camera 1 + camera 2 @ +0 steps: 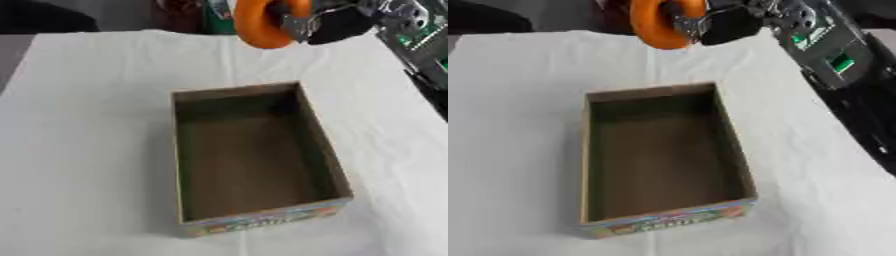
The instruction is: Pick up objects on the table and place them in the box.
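Right hand: your right hand [726, 22] enters from the upper right and is closed round an orange ring-shaped object [656, 25], gripping it at its right side.
Left hand: it shows in neither view, so nothing can be said of it.
Object location: the orange ring-shaped object is held up in the air over the far part of the bench [96, 125], beyond the far wall of the box and not yet over its opening.
Box: the cardboard box [325, 145] stands open-topped at the middle of the bench, long axis running away from you, with a printed, coloured strip along its near wall.
Box contents: the floor of the box shows bare brown card; no item lies inside.
Bench: a white cloth covers it; no other loose object shows on the cloth in these views.
Done so far: judging from the layout, 1 object is picked up and 0 are placed.
Left to do: you likely need to bring the ring toward you until it hangs over the opening, lower it and let go.
Risk: the ring could catch on the far wall if lowered too soon.
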Robot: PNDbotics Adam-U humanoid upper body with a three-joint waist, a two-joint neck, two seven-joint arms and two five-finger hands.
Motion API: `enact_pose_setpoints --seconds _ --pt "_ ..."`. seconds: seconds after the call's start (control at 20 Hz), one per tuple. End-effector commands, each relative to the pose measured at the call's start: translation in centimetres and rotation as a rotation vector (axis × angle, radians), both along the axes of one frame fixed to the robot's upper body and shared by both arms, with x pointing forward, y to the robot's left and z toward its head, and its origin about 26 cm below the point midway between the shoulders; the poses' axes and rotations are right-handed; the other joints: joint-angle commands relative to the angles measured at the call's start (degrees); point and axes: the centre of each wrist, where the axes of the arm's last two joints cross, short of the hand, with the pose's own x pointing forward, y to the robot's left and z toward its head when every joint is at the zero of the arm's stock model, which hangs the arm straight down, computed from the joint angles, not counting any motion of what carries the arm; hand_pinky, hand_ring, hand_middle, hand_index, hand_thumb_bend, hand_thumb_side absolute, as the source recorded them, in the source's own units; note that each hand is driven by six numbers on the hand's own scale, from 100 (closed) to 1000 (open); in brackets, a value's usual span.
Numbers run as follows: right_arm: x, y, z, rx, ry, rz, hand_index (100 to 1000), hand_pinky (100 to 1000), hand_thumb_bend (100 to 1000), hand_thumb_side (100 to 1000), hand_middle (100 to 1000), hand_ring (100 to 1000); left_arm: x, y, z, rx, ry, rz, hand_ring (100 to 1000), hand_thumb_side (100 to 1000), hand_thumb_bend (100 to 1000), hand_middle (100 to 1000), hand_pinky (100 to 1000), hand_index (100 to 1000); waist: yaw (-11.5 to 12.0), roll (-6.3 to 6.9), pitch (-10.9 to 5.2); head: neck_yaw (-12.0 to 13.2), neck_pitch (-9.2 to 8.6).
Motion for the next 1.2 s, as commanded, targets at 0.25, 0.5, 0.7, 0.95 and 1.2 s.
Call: enact_pose_setpoints --seconds 0.25,0.5,0.7,0.95,1.2 --pt "-1.2 2.7 -1.8 -0.042 0.057 0.002 693 745 100 326 513 721 -0.3 0.4 0.6 0.026 -0.028 0.011 554 780 100 602 412 718 -1.4 0.17 -1.80 1.6 1.21" --pt "-1.9 3.3 -3.3 -0.173 0.070 0.011 689 728 100 344 521 727 -0.4 0.5 0.5 0.036 -0.021 0.015 554 779 100 602 412 718 -2.0 -0.24 -2.12 2.1 1.37" --pt "-2.1 3.4 -4.4 -0.302 0.082 0.014 684 715 100 356 524 737 -0.5 0.7 0.5 0.043 -0.016 0.020 554 780 100 602 412 718 -2.1 -0.69 -2.42 2.3 1.51" --pt "-2.2 3.3 -5.3 -0.486 0.071 0.034 682 699 100 371 539 747 -0.5 0.7 0.5 0.052 -0.011 0.017 554 781 100 602 411 717 -2.0 -1.35 -2.54 2.4 1.34" --pt "-1.6 3.5 -6.2 -0.641 0.064 0.051 681 694 100 382 548 754 -0.5 0.6 0.4 0.057 -0.006 0.012 554 781 100 602 411 717 -1.7 -1.88 -2.39 2.4 0.88"
